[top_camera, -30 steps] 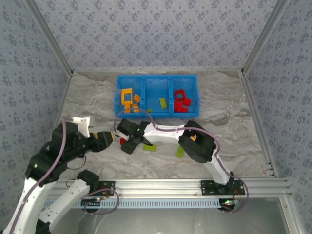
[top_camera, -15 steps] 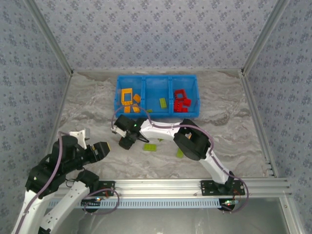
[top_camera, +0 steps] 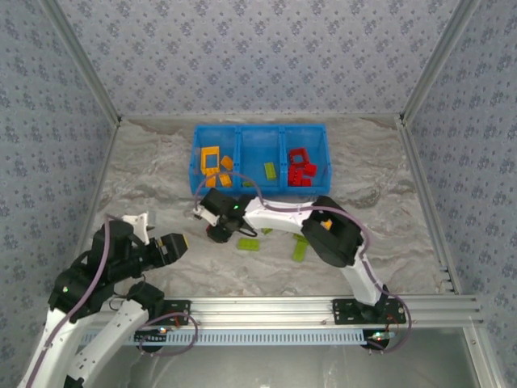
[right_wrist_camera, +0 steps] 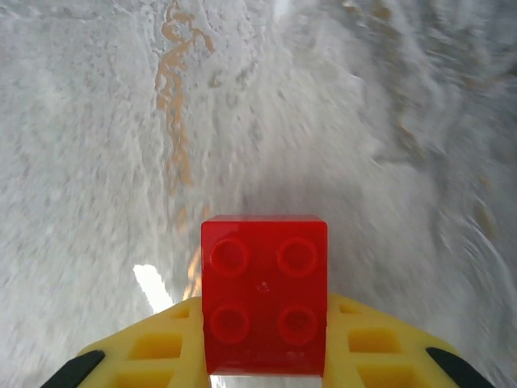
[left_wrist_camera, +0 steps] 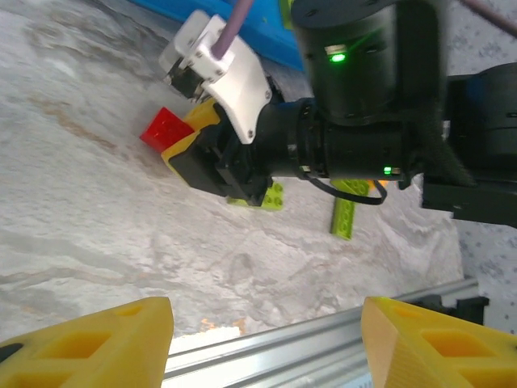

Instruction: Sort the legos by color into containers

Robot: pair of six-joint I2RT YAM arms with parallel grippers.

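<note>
The right gripper (left_wrist_camera: pixel 184 139) pinches a small red square plastic brick (right_wrist_camera: pixel 264 295) (four studs on top) at 6 o'clock from the bright blue plastic bin (top_camera: pixel 258 127). The jaws of the left gripper (left_wrist_camera: pixel 262 335) are spread wide, holding nothing. In the bin, the orange bricks (top_camera: pixel 215 162) lie at 9 o'clock, two lime green bricks (top_camera: pixel 270 170) in the middle, and the red bricks (top_camera: pixel 301 167) at 3 o'clock.

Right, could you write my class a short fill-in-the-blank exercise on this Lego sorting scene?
1. The right gripper is shut on a ___ 2x2 brick.
2. The blue bin is divided into ___ compartments.
3. Its middle compartment holds two ___ Lego pieces.

Missing words: red; three; green.
</note>
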